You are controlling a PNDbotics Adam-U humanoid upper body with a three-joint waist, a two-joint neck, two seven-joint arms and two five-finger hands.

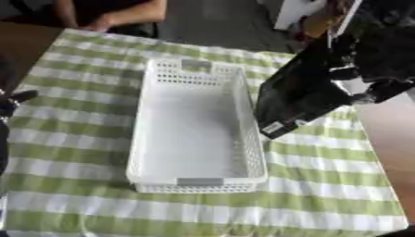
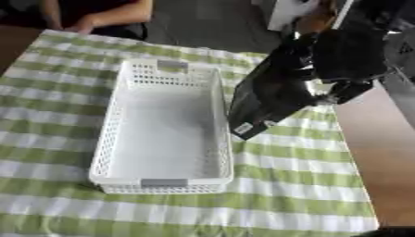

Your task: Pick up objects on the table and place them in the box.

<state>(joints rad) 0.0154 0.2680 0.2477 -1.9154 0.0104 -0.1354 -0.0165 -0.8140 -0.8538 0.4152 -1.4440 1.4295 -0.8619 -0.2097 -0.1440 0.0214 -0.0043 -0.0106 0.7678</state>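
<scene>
A black glossy box [image 1: 298, 99], judged light, stiff and slippery, is pinched at its upper edge by the right hand [image 2: 350, 60], tilted just right of the white perforated plastic box [image 1: 194, 134].

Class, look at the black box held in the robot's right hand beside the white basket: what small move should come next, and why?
Probably shift the right hand leftward to bring the black box over the white basket. The box hangs tilted above the checked cloth, just outside the basket's right wall, and the basket looks empty.

R hand [image 2: 344, 65] w/ black box [image 2: 272, 95], just right of basket [image 2: 113, 134]
</scene>
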